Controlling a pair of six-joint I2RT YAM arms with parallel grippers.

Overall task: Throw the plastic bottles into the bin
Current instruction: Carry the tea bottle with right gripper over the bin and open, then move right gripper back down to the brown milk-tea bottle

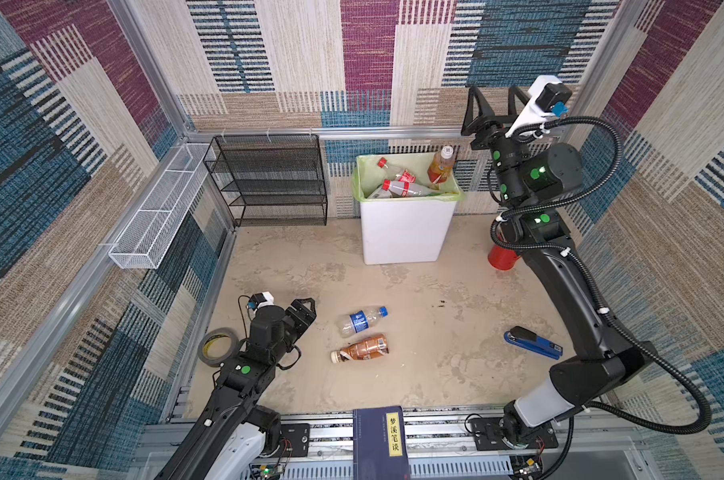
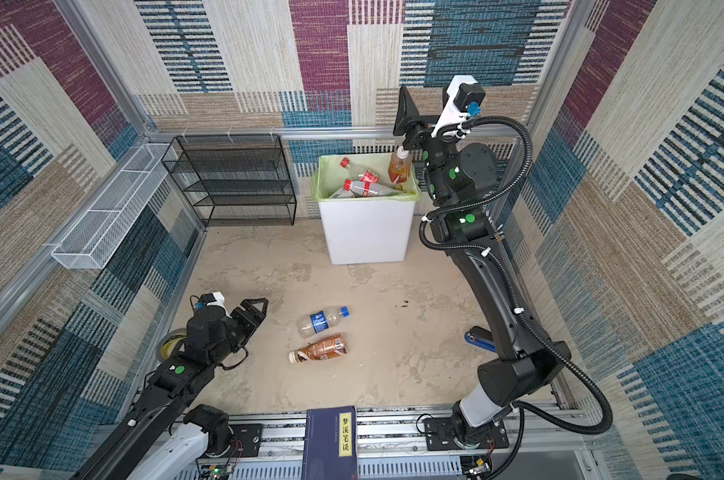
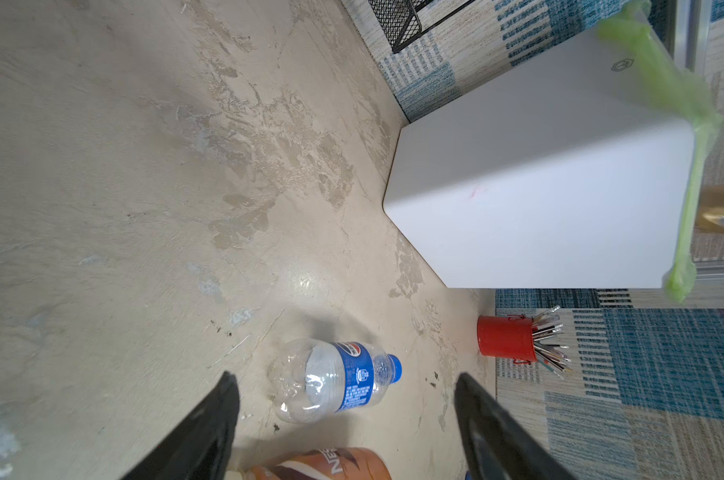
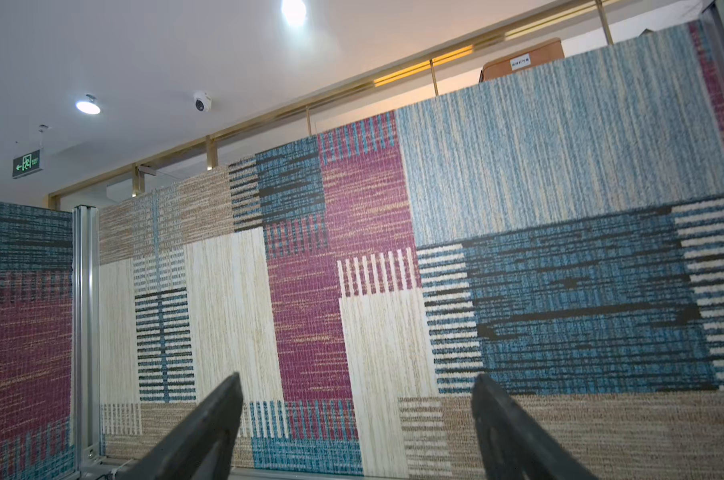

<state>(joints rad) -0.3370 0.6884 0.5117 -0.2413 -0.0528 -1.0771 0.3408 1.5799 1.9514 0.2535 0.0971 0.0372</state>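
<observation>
The white bin with a green bag over its rim stands at the back. Two clear red-labelled plastic bottles lie inside it. An amber bottle is upright at its back right corner, free of any grip. My right gripper hangs open and empty above that corner, facing the wall. My left gripper is low over the floor, open and empty. In front of it lie a clear blue-labelled bottle and a brown bottle.
A black mesh rack and a white wire basket line the back left. A red cup of pencils stands right of the bin. A tape roll, blue stapler and dark book lie nearer the front.
</observation>
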